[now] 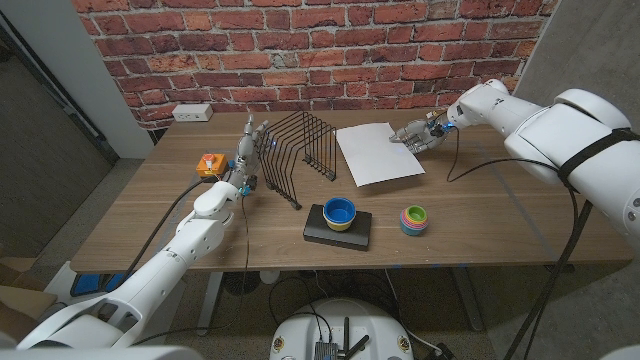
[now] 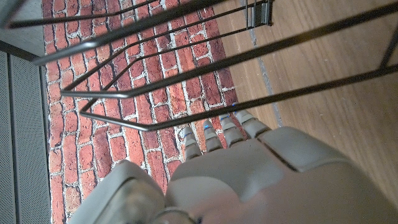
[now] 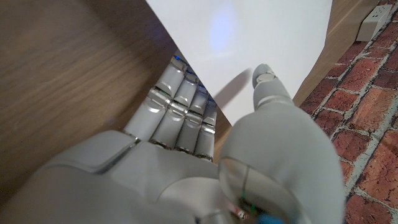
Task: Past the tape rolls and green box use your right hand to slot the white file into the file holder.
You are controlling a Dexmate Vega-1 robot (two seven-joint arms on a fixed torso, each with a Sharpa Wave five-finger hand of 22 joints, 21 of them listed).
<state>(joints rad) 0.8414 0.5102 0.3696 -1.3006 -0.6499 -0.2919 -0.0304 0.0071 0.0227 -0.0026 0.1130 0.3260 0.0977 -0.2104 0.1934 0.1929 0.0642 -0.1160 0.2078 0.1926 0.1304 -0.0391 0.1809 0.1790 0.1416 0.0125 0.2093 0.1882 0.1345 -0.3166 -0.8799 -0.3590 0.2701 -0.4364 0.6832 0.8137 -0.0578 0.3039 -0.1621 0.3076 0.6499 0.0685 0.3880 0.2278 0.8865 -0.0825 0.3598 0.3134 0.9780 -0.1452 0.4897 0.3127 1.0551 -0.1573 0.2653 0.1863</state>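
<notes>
File (image 1: 378, 153), thin, light and floppy, is pinched at its far right corner between right hand's (image 1: 418, 134) thumb and fingers; likely sags unless kept edge-up toward holder (image 1: 296, 153).

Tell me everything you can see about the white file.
The white file is a thin, plain white rectangular sheet, paper-like, held above the wooden table to the right of the black wire file holder, turned a little askew. Its far right corner is at the right hand. In the right wrist view the thumb lies over the sheet and the other fingers reach under its edge, so that edge looks pinched.
</notes>
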